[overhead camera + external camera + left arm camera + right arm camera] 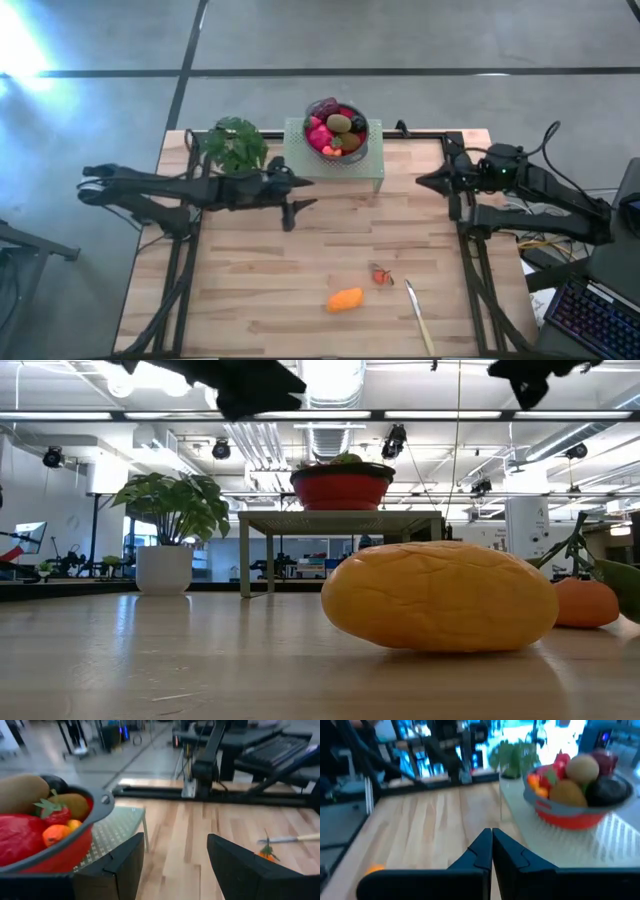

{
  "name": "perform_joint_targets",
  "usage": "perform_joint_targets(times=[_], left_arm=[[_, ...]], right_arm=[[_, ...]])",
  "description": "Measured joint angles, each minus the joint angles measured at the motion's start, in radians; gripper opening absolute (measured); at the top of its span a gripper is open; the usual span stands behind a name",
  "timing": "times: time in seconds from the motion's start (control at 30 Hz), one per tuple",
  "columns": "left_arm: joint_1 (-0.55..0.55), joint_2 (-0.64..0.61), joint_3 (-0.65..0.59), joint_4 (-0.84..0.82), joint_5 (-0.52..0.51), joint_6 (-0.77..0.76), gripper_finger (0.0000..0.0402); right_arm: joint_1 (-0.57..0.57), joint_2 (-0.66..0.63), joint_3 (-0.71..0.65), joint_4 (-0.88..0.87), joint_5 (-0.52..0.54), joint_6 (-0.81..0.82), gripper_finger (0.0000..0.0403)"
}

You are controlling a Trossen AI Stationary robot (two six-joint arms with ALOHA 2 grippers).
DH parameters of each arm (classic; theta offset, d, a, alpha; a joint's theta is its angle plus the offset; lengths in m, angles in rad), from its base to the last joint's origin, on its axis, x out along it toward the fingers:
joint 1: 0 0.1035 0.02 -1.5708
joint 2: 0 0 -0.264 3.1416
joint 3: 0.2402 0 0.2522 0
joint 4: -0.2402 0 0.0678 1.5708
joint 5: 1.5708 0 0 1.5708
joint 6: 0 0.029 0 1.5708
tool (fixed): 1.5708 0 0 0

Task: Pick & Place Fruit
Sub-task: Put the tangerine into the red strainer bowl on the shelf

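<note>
High: overhead, straight down — whole table (pixel 250 270).
Low: tabletop level, close behind orange oval (pixel 440 596).
Wrists: both face the bowl (pixel 75 837) — shared.

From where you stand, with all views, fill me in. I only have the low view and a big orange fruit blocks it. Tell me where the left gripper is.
Observer: The left gripper hangs open and empty beside the stand, over the table.
Operator: Report the right one.
Observer: The right gripper is shut and empty, by the stand's other side.
Operator: List what is loose on the table.
Observer: The orange fruit, a small tangerine and a pale utensil. The bowl on the stand is already piled with fruit.
</note>
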Motion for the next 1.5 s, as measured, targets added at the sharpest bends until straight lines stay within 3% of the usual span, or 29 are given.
perform_joint_targets(times=[0.23,0.37,0.57,0.9,1.2,1.5], left_arm=[[0.002,-0.099,-0.156,0.110,-0.002,0.027,0.0222],[0.002,-0.137,-0.190,0.113,-0.002,0.041,0.0222],[0.002,-0.156,-0.211,0.110,-0.003,0.083,0.0222],[0.003,-0.156,-0.211,0.103,-0.003,0.081,0.0222],[0.003,-0.156,-0.211,0.077,-0.003,0.007,0.0222],[0.003,-0.155,-0.227,0.061,-0.002,-0.041,0.0222]], right_arm=[[0.004,0.098,-0.002,0.089,-0.003,0.005,0.0008],[0.079,0.176,-0.027,0.092,-0.053,0.042,0.0009],[0.291,0.277,-0.076,0.083,0.103,0.156,0.0025],[0.679,0.389,-0.079,0.092,0.425,0.337,0.0110],[0.862,0.534,-0.080,0.088,0.524,0.529,0.0174],[0.953,0.701,-0.087,0.081,0.585,0.709,0.0196]])
